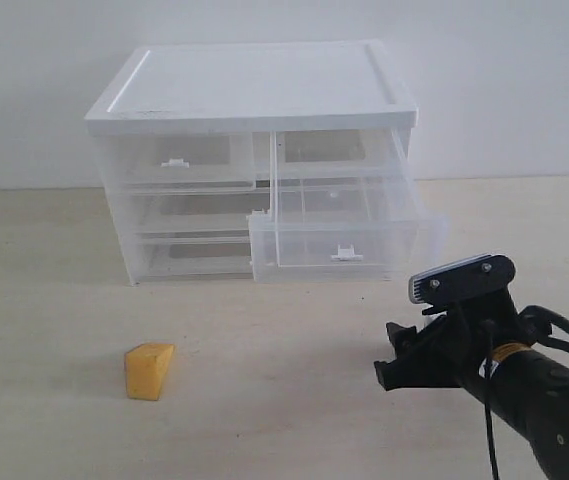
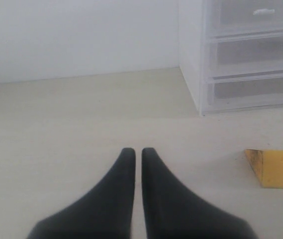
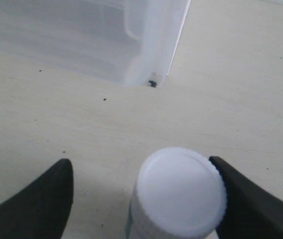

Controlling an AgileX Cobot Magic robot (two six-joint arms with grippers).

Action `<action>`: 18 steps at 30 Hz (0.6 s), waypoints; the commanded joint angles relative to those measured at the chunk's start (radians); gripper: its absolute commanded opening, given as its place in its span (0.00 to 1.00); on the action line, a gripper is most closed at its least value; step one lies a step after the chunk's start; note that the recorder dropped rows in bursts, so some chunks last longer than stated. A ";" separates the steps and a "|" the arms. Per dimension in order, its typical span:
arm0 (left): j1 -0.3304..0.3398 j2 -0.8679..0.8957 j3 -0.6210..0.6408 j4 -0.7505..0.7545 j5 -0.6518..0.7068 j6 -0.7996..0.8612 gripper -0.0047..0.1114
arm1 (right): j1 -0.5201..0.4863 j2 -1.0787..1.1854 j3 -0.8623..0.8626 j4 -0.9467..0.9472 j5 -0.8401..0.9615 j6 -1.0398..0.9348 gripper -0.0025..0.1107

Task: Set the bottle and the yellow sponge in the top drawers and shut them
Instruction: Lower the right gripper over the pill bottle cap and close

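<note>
The white-capped bottle [image 3: 181, 194] stands upright on the table between the fingers of my right gripper [image 3: 140, 167]. That gripper is open; one finger touches the cap's edge and the other stands well apart. In the exterior view the right gripper [image 1: 416, 362] hides the bottle. The top right drawer [image 1: 344, 240] is pulled far out, its front sagging low. The top left drawer [image 1: 179, 160] is pushed in. The yellow sponge [image 1: 149, 370] lies on the table at the front left. My left gripper [image 2: 138, 152] is shut and empty, some way from the sponge [image 2: 270, 167].
The white-topped cabinet [image 1: 254, 85] stands at the back with two full-width drawers [image 1: 189, 215] pushed in. A corner of the open drawer [image 3: 146, 45] lies just beyond the bottle. A pale wall rises behind the cabinet.
</note>
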 commanded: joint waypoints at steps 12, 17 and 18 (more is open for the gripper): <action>0.002 -0.003 0.003 -0.005 0.002 -0.007 0.08 | -0.002 -0.006 0.011 0.017 -0.014 -0.018 0.02; 0.002 -0.003 0.003 -0.005 0.002 -0.007 0.08 | -0.002 -0.117 0.049 -0.073 0.141 -0.006 0.02; 0.002 -0.003 0.003 -0.005 0.002 -0.007 0.08 | 0.003 -0.146 0.049 -0.090 0.207 -0.006 0.02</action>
